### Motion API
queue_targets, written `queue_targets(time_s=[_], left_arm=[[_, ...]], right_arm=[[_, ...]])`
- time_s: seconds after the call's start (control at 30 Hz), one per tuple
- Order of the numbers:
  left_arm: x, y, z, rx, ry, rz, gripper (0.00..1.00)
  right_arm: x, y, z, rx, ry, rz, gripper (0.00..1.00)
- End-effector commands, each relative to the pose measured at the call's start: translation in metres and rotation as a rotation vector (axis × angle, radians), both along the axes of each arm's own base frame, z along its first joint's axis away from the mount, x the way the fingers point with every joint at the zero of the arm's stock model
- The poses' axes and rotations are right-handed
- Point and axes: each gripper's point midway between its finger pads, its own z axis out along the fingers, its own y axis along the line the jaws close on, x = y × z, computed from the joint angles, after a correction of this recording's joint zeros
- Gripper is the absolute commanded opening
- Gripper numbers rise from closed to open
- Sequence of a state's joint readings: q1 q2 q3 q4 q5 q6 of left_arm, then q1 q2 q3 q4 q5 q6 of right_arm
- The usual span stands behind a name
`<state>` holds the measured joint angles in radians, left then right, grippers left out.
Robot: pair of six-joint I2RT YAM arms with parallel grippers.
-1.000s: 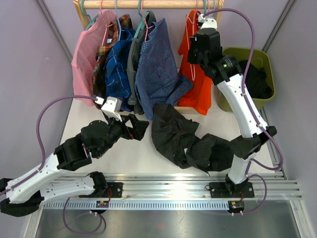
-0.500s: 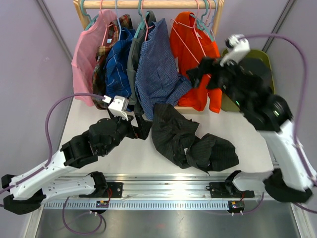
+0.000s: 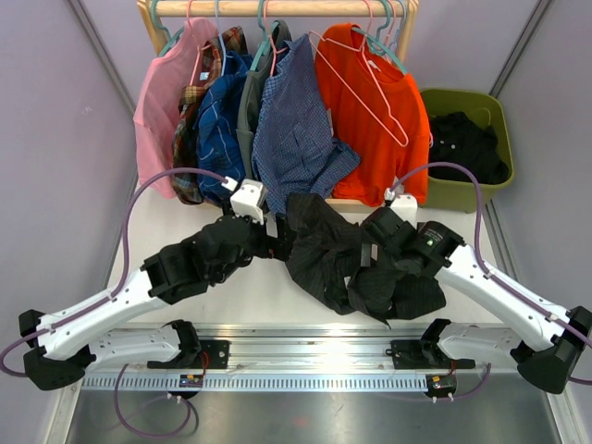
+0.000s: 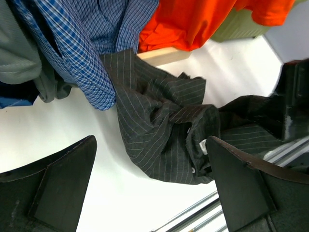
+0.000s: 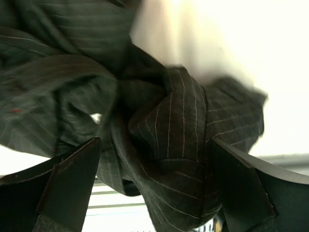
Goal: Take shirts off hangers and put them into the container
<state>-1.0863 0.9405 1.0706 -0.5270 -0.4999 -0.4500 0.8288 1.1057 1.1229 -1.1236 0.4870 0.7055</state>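
Pinstriped shirt (image 3: 342,259) heaped in the middle of the table — left gripper (image 4: 150,186) and right gripper (image 5: 154,186) wide open — a thin pinch may drag it off.

Pink shirt (image 3: 162,102): I see pale pink, at the left end of the rail (image 3: 296,7).
Blue plaid shirt (image 3: 220,120): navy with light-blue lines.
Blue small-checked shirt (image 3: 296,129): I read fine blue-and-white checks.
Orange shirt (image 3: 370,120): solid bright orange.
Black pinstriped shirt (image 3: 338,254): black, thin pale stripes.
Container (image 3: 462,192): olive green.
Counter (image 3: 236,291): white.
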Motion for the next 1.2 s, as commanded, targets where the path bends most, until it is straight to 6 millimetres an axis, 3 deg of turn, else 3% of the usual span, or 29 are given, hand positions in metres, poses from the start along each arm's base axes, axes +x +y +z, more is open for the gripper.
queue_targets(time_s=[0.0, 0.17, 0.3, 0.43, 0.53, 0.77, 0.83, 0.9, 0.93, 1.17], left_arm=[[0.006, -0.002, -0.006, 0.021, 0.0, 0.032, 0.99], [0.004, 0.003, -0.009, 0.006, 0.004, 0.04, 0.99], [0.004, 0.006, -0.015, 0.016, 0.006, 0.053, 0.99], [0.004, 0.011, -0.032, 0.055, 0.032, 0.073, 0.99], [0.001, 0.011, -0.039, 0.041, 0.043, 0.065, 0.99], [-0.004, 0.017, -0.049, 0.013, 0.058, 0.071, 0.99], [-0.006, 0.02, -0.056, 0.009, 0.068, 0.077, 0.99], [-0.009, 0.023, -0.056, -0.014, 0.073, 0.078, 0.99], [-0.01, 0.024, -0.058, -0.028, 0.08, 0.084, 0.99], [-0.02, 0.027, -0.072, -0.081, 0.119, 0.072, 0.99]], right_arm=[[-0.003, -0.013, 0.015, 0.082, -0.068, -0.204, 1.0], [-0.014, -0.008, -0.017, 0.08, 0.02, -0.238, 0.99], [-0.018, 0.056, -0.036, 0.427, 0.067, -0.131, 0.99], [-0.012, 0.077, -0.048, 0.534, 0.066, -0.128, 0.99], [-0.003, 0.086, -0.052, 0.539, 0.044, -0.108, 0.99], [0.032, 0.137, -0.045, 0.602, -0.004, -0.003, 1.0], [0.041, 0.143, -0.061, 0.534, 0.013, 0.004, 0.99], [0.053, 0.147, -0.063, 0.489, -0.001, 0.008, 0.99], [0.059, 0.148, -0.076, 0.442, 0.01, -0.002, 1.0], [0.083, 0.179, -0.103, 0.383, 0.047, 0.048, 1.0]])
